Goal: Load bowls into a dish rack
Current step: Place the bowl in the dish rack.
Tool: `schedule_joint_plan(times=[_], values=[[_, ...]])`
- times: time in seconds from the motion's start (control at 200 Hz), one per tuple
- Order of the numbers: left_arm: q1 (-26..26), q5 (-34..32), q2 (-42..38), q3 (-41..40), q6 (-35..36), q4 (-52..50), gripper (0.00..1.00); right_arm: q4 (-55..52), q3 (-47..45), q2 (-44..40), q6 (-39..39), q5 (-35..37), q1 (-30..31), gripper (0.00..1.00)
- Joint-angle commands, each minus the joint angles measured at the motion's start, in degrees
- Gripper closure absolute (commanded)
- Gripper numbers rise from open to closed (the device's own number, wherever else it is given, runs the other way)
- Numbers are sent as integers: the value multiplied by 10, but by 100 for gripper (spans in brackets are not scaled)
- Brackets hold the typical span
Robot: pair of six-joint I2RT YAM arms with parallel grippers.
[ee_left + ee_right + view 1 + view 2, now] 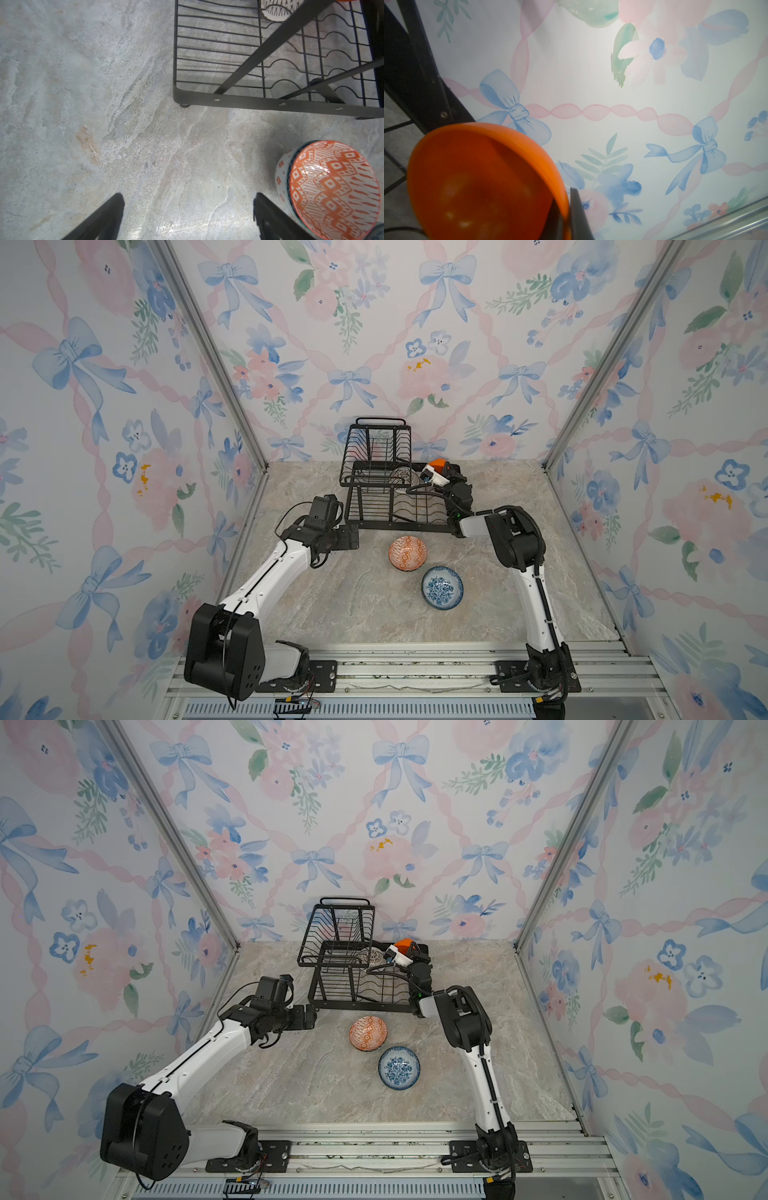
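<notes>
Glossy orange bowl (477, 176) — rim clamped in right fingers (577, 218), left fingers (106, 218) apart

Dish rack (395, 526) stands at back centre of the table (324, 605), close to the rear wall. Raised basket (376, 448) sits over the rack's left half, with the lower tray (419, 510) open to its right. Lattice bowl (405, 479) is in the tray's rear, just right of the basket. Right gripper (568, 199) is at the rack's right rear corner, a fourth bowl (440, 465) in its jaws by the rim, above the tray; contact with the rack unclear. Geometric bowl (407, 553) is on the table just before the rack's front edge. Floral bowl (442, 587) is just beside it, further forward and slightly right. Left gripper (188, 198) hangs off the rack's front left corner, above the table.
</notes>
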Motion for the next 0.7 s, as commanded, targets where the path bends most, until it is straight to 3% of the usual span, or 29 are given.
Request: schedule_joint_plan(times=[0.0, 0.455, 0.695], values=[[6, 2, 0, 3, 6, 0, 2, 42, 3, 30, -15, 4, -6, 100], [6, 1, -2, 0, 8, 1, 2, 43, -2, 37, -37, -14, -6, 100], [6, 0, -4, -2, 8, 1, 2, 33, -7, 38, -38, -16, -6, 88]])
